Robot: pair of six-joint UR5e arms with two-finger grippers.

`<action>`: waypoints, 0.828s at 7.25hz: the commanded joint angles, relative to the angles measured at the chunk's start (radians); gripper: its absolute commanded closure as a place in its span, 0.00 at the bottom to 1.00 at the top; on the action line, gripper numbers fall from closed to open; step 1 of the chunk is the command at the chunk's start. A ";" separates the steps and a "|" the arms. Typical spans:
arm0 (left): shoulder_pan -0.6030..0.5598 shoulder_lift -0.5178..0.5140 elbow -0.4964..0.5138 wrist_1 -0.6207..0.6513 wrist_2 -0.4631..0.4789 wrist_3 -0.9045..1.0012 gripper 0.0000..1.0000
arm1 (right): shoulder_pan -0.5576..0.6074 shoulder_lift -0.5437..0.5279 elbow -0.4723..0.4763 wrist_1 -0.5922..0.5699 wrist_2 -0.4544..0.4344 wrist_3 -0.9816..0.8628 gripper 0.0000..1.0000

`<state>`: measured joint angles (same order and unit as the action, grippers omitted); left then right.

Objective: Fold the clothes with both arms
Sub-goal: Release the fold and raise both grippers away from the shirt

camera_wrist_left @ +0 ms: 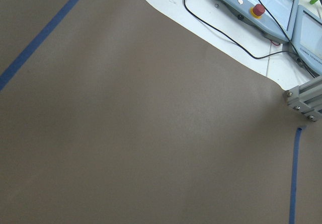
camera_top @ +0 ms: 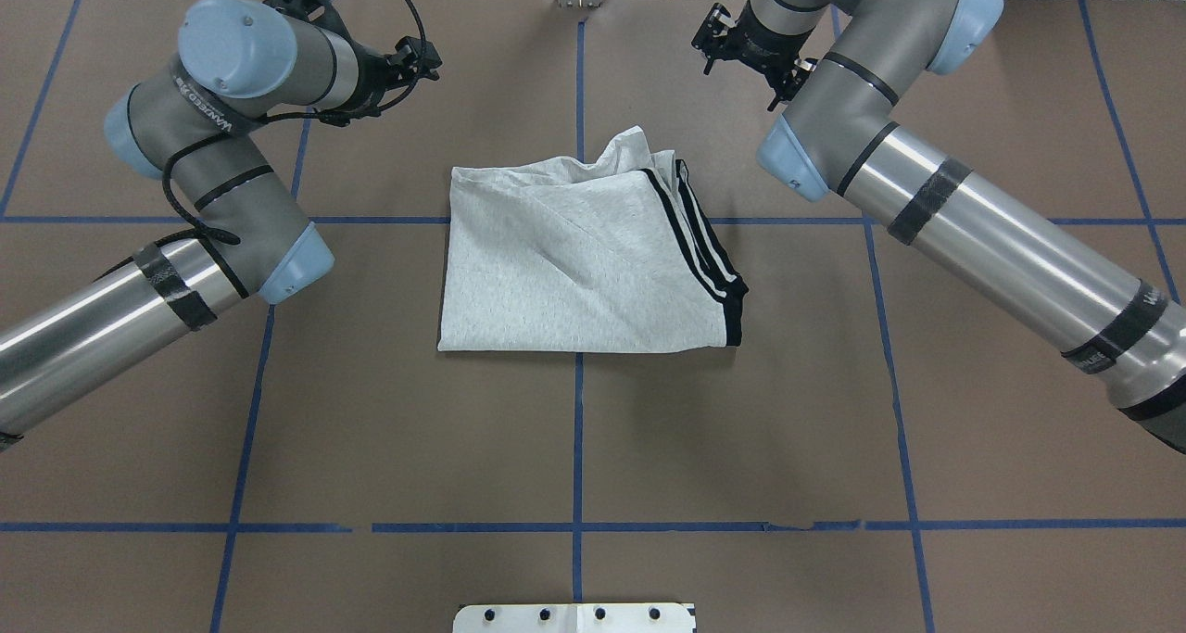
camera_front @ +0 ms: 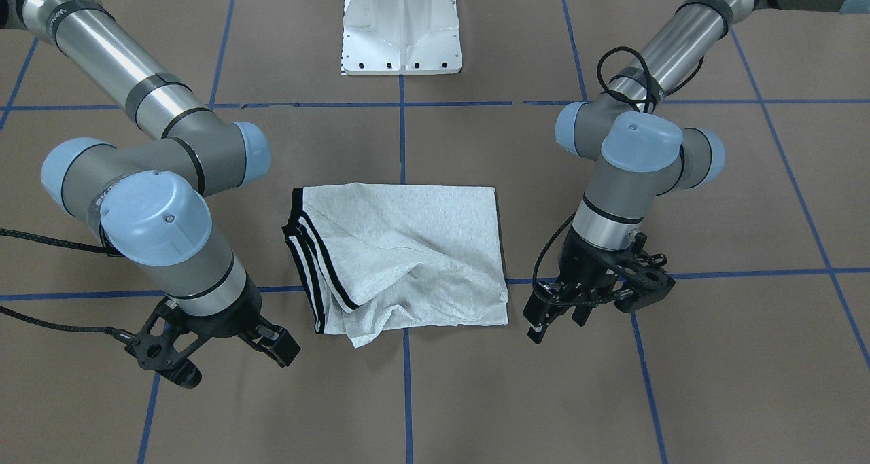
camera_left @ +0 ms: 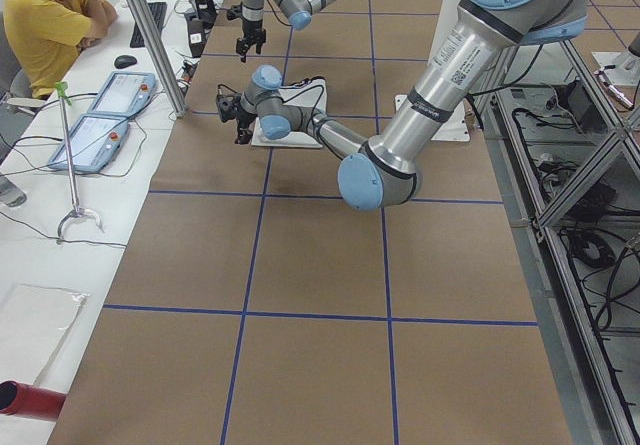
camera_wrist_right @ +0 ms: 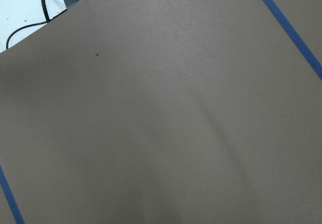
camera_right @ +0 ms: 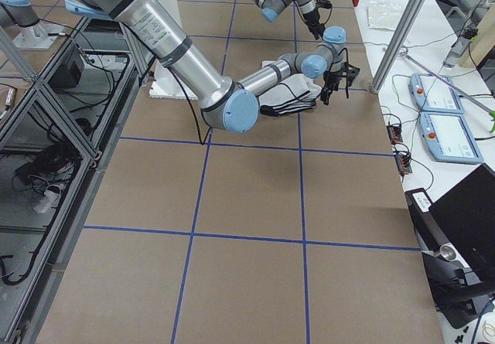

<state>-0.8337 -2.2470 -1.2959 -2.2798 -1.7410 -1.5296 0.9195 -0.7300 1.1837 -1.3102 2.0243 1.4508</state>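
The grey T-shirt (camera_front: 408, 246) lies folded in a rough rectangle at the table's middle, also in the overhead view (camera_top: 574, 262). Its black double stripes (camera_top: 704, 244) run along the edge on my right side. The far edge is rumpled. The print is hidden. My left gripper (camera_front: 554, 325) hovers just beyond the shirt's left edge, open and empty; it also shows in the overhead view (camera_top: 412, 58). My right gripper (camera_front: 275, 348) hovers beside the striped edge, open and empty, and shows overhead too (camera_top: 741, 49). Both wrist views show mostly bare brown table.
The white pedestal base (camera_front: 402, 36) stands at the robot's side of the table. Blue tape lines (camera_top: 578, 448) grid the brown surface. A seated person (camera_left: 50, 25) and teach pendants (camera_left: 100, 115) are past the far table edge.
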 commanded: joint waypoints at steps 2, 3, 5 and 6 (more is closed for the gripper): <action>0.027 0.006 -0.098 0.009 -0.119 -0.004 1.00 | 0.042 -0.072 0.057 0.002 0.042 -0.067 0.00; 0.094 -0.003 -0.117 0.011 -0.112 0.000 1.00 | 0.051 -0.097 0.071 0.003 0.042 -0.099 0.00; 0.193 -0.037 -0.128 0.009 -0.103 0.011 1.00 | 0.067 -0.135 0.094 0.006 0.039 -0.186 0.00; 0.259 -0.067 -0.125 0.008 -0.056 0.025 1.00 | 0.079 -0.143 0.094 0.006 0.040 -0.203 0.00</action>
<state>-0.6503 -2.2829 -1.4191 -2.2702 -1.8335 -1.5170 0.9861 -0.8577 1.2731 -1.3047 2.0644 1.2801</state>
